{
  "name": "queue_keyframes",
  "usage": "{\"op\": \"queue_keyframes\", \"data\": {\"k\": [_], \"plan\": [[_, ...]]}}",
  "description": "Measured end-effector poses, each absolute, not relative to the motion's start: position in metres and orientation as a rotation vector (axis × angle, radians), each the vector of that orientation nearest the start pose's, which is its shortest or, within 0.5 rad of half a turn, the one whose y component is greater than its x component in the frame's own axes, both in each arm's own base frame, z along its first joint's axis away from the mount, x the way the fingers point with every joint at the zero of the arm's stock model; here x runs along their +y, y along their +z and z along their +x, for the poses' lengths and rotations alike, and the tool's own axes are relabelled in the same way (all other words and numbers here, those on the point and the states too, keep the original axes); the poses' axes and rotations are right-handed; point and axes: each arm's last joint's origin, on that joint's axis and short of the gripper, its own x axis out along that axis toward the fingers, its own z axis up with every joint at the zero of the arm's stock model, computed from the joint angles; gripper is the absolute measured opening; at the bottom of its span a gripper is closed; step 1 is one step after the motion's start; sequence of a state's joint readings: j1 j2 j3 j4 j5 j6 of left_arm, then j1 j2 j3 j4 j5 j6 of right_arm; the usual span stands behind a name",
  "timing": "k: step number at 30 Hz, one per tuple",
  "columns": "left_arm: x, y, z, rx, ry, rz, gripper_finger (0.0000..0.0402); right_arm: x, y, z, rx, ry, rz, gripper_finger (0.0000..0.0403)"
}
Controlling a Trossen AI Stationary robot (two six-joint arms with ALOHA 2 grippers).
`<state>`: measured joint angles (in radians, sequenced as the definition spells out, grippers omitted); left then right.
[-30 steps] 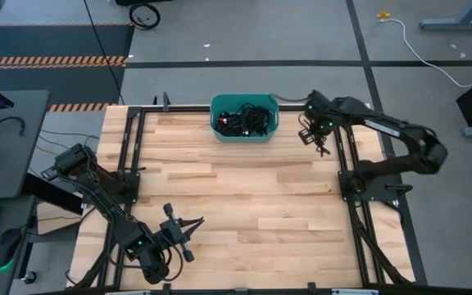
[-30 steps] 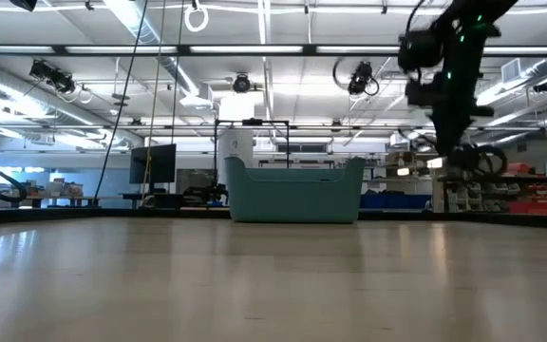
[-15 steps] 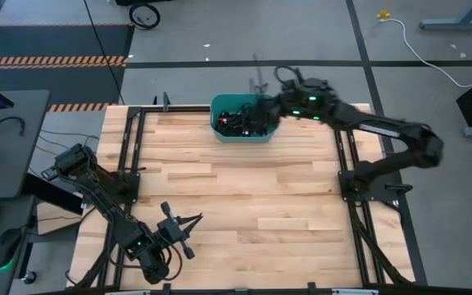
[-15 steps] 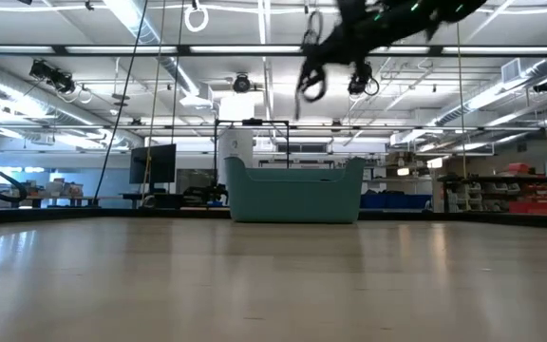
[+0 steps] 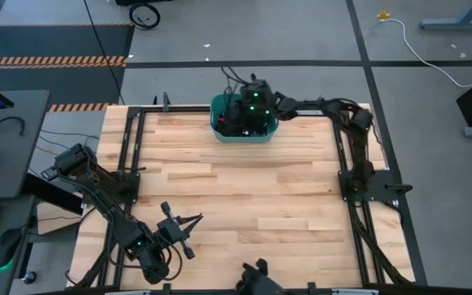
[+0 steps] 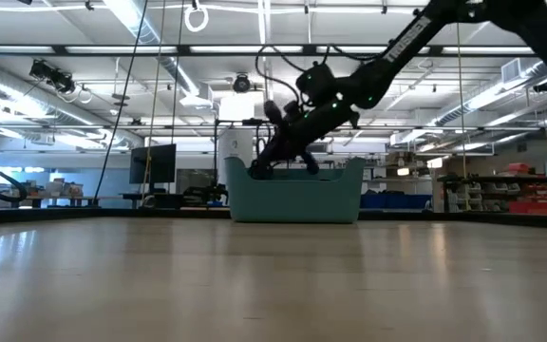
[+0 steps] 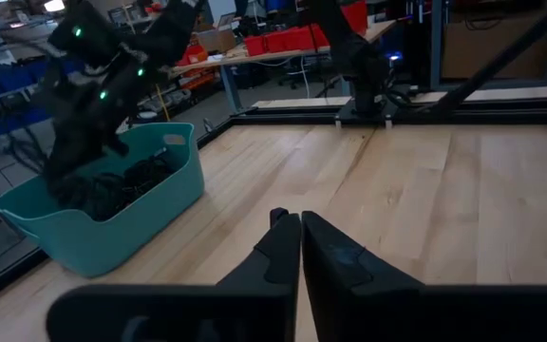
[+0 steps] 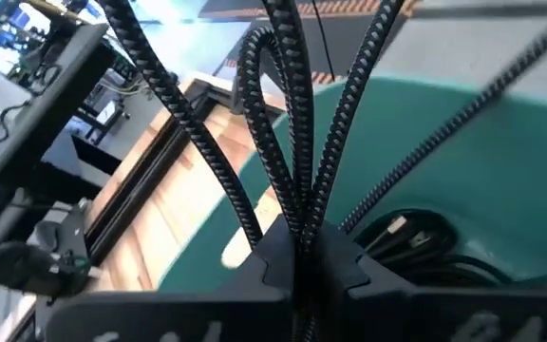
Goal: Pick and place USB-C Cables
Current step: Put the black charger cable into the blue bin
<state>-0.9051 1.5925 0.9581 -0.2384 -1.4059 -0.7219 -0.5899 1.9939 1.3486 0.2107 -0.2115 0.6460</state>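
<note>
Wood table (image 5: 244, 197), workshop beyond. My right gripper (image 5: 238, 115) down in teal bin (image 5: 244, 137) at far edge, fingers pinched on braided cable (image 8: 283, 114) looping above them. More cables (image 7: 126, 180) heaped below it in bin, mostly hidden by arm. Left gripper (image 7: 299, 223) parked at near corner, fingers together, holding nothing.

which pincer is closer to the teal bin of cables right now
The right. The right pincer is over the teal bin, shut on a braided cable. The left pincer is parked far off, near the table's opposite edge, shut.
</note>
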Motion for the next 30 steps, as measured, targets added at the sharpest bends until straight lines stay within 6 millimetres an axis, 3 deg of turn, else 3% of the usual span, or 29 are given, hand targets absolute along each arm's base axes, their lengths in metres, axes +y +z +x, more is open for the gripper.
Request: {"op": "queue_keyframes", "data": {"k": [7,12,16,22,30], "plan": [[-0.223,0.215,0.211,0.165,0.544,0.100,0.0015,-0.249,0.180,0.391,0.292,-0.509,0.895,0.0025],[-0.223,0.215,0.211,0.166,0.543,0.098,0.0009,-0.247,0.179,0.392,0.312,-0.481,0.913,0.0038],[-0.223,0.215,0.211,0.166,0.543,0.098,0.0016,-0.245,0.180,0.391,0.339,-0.402,0.936,0.0075],[-0.223,0.215,0.211,0.167,0.541,0.096,0.0023,-0.237,0.203,0.381,0.405,-0.345,0.895,0.0131],[-0.223,0.215,0.211,0.169,0.539,0.096,0.0010,-0.221,0.245,0.348,0.544,-0.442,0.774,0.0116]]}}
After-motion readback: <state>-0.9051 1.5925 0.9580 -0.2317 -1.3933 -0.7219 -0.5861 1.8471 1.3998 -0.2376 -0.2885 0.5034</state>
